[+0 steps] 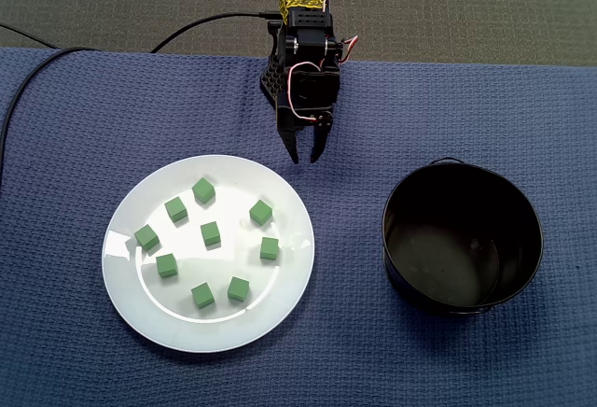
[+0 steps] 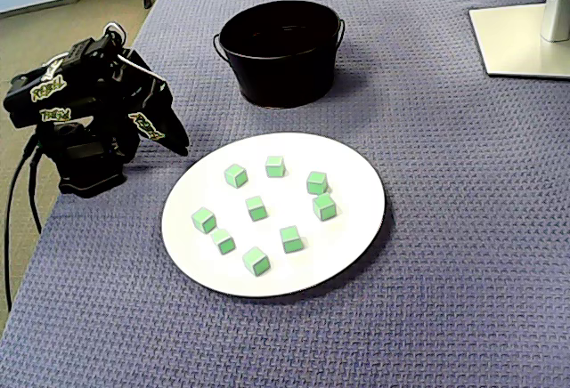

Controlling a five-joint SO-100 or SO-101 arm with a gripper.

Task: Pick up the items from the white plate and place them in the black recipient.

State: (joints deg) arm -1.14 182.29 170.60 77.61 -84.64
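Note:
A white plate (image 1: 210,328) (image 2: 356,219) lies on the blue cloth and holds several green cubes, such as one near its middle (image 1: 210,233) (image 2: 256,207). In a fixed view the black bucket (image 1: 457,248) (image 2: 280,72) stands to the plate's right, with nothing visible inside; in the other it sits beyond the plate. My gripper (image 1: 305,159) (image 2: 183,148) hangs just past the plate's far rim, pointing down toward it. A narrow gap shows between its fingertips, and nothing is between them.
The arm's base and a black cable (image 1: 201,24) sit at the cloth's edge (image 2: 85,170). A white monitor stand (image 2: 521,41) occupies one far corner. Bare blue cloth (image 1: 354,267) separates plate and bucket.

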